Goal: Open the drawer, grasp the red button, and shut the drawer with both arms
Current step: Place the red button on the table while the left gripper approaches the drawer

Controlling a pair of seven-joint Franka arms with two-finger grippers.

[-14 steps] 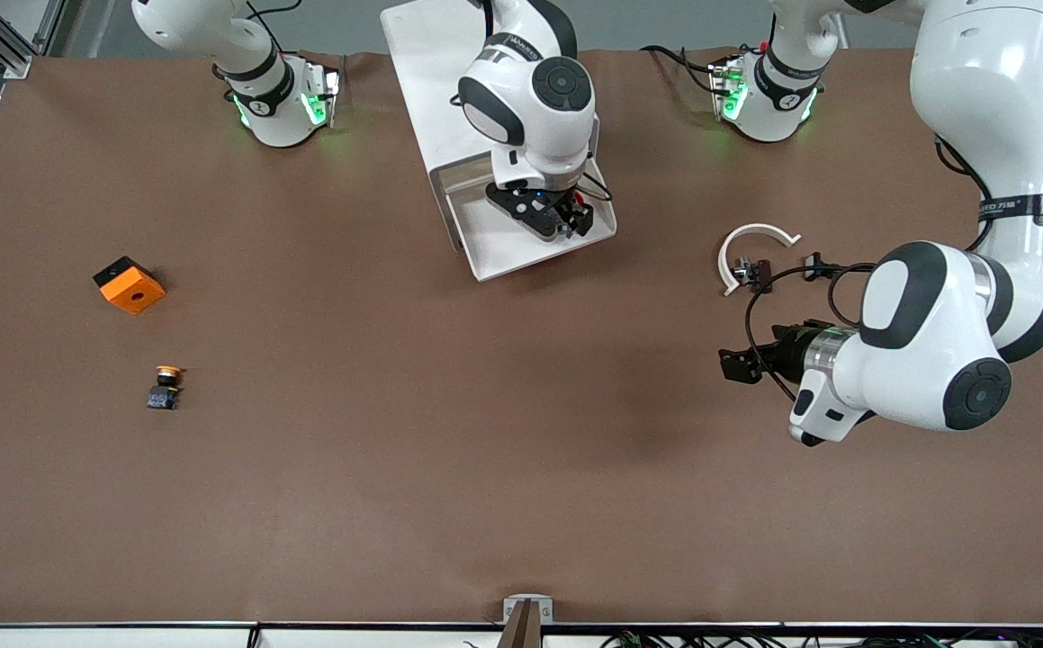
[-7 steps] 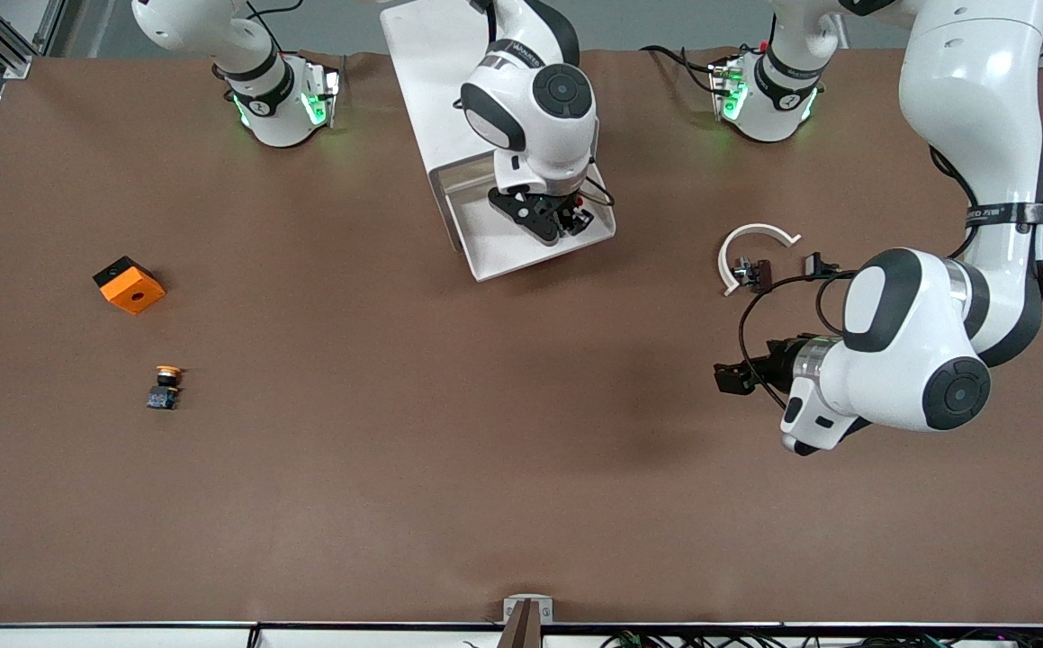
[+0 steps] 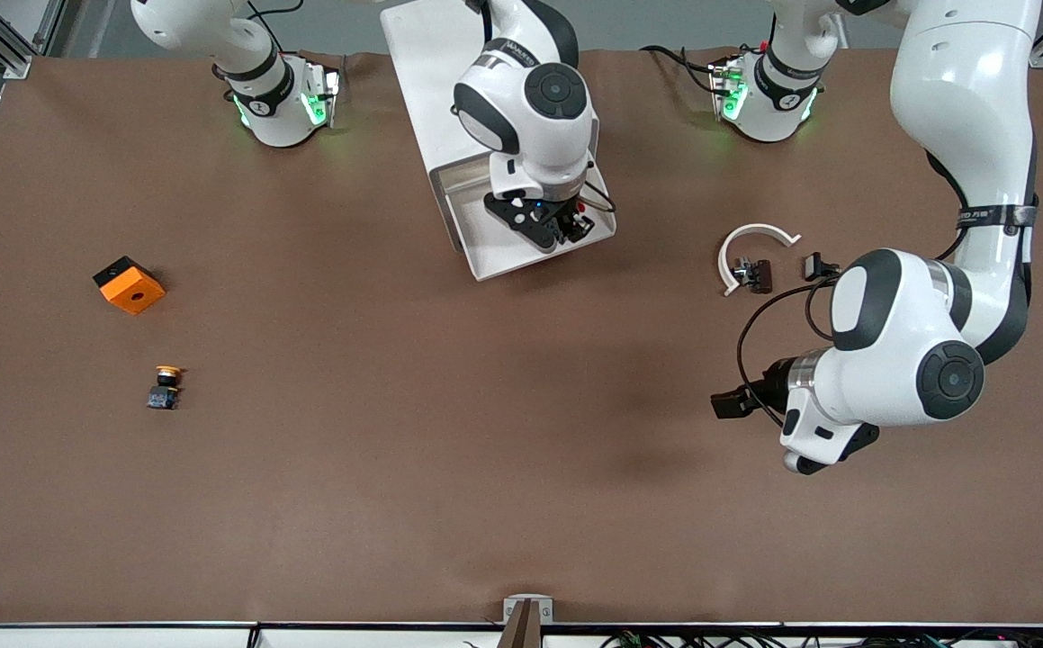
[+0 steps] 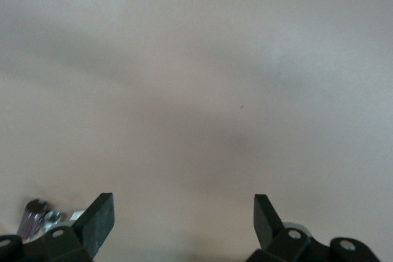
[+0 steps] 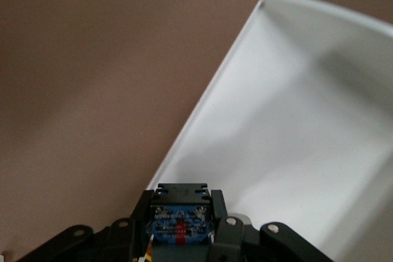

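The top drawer (image 3: 494, 256) of the white cabinet (image 3: 431, 81) stands pulled out toward the front camera. My right gripper (image 3: 564, 227) is over the open drawer, at the corner nearest the left arm's end. It is shut on the button, whose black body and blue underside show between the fingers in the right wrist view (image 5: 181, 218). Its red cap is mostly hidden by the hand. The drawer's white floor (image 5: 295, 127) fills the right part of that view. My left gripper (image 3: 726, 403) is open and empty over bare table toward the left arm's end. It also shows in the left wrist view (image 4: 184, 222).
A white curved piece (image 3: 752, 241) with small black and metal parts (image 3: 755, 272) lies on the table near the left arm. An orange block (image 3: 129, 284) and an orange-yellow capped button (image 3: 165, 385) lie toward the right arm's end of the table.
My left arm has swung so its gripper moved toward the front camera, away from the white curved piece. My right gripper has shifted slightly over the drawer with the button held.
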